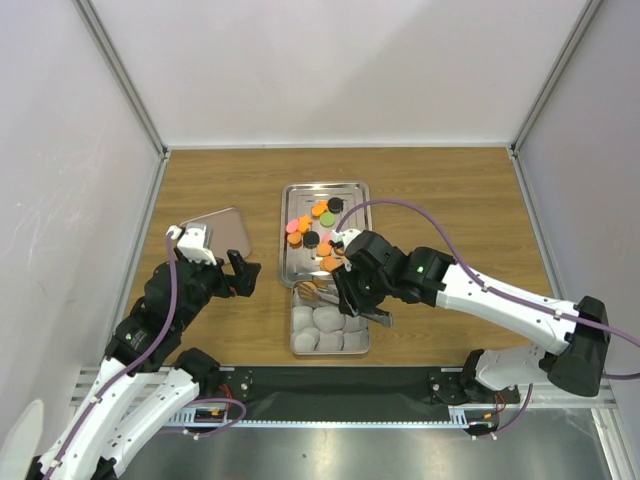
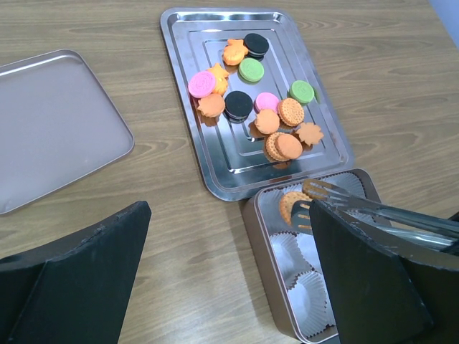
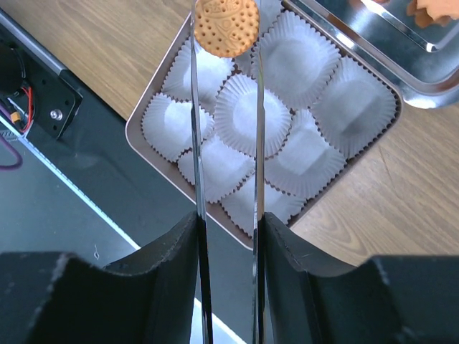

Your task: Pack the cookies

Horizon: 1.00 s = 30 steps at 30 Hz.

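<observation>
Several cookies (image 1: pixel 318 225), orange, black, green and pink, lie on the steel tray (image 1: pixel 290 200); they also show in the left wrist view (image 2: pixel 251 107). My right gripper (image 3: pixel 228 236) is shut on metal tongs (image 3: pixel 197 143). The tongs pinch one orange cookie (image 3: pixel 226 27) over the far end of the tin box (image 3: pixel 140 118), which is lined with white paper cups (image 3: pixel 247 115). That cookie also shows in the left wrist view (image 2: pixel 290 204), above a cup. My left gripper (image 2: pixel 229 287) is open and empty over bare wood, left of the box (image 2: pixel 262 236).
The box's flat lid (image 1: pixel 225 240) lies on the table to the left of the tray, and also shows in the left wrist view (image 2: pixel 50 122). The tray's near rim (image 2: pixel 215 190) almost touches the box. The table's black front edge (image 3: pixel 86 186) runs just below the box.
</observation>
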Available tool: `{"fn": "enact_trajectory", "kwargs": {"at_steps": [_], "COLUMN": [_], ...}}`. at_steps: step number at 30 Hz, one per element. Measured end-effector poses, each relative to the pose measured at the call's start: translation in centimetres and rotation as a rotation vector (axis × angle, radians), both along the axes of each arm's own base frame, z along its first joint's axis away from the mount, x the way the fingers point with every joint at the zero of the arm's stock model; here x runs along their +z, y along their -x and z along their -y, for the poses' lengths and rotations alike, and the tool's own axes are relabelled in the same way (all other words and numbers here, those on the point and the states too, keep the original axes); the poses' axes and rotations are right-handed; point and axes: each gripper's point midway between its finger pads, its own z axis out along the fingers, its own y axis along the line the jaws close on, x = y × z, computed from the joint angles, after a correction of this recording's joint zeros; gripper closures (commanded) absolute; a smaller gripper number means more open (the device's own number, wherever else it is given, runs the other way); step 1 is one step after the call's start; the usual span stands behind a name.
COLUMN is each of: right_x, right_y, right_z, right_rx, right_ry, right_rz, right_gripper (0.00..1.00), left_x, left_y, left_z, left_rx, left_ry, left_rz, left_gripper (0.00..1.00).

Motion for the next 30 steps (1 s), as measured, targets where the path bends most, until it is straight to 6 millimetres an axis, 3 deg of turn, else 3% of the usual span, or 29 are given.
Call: {"fn": "enact_trajectory", "kwargs": {"at_steps": [14, 30], "right_x": [-1.0, -2.0], "right_y": [-0.6, -0.5], "right_z": [-1.3, -1.1], "right_rx": [-0.012, -0.019], "right_ry": [-0.013, 0.010], "right_rz": [-0.005, -0.023], "right_gripper": [0.69, 0.62], "left_x": [0.0, -0.1], "left_y": [0.0, 0.1], "left_z": [0.0, 0.1], "left_rx": [0.000, -0.006], "left_ry": [-0.001, -0.001], "left_rz": [-0.002, -0.002], "left_gripper": [0.00, 0.00]}}
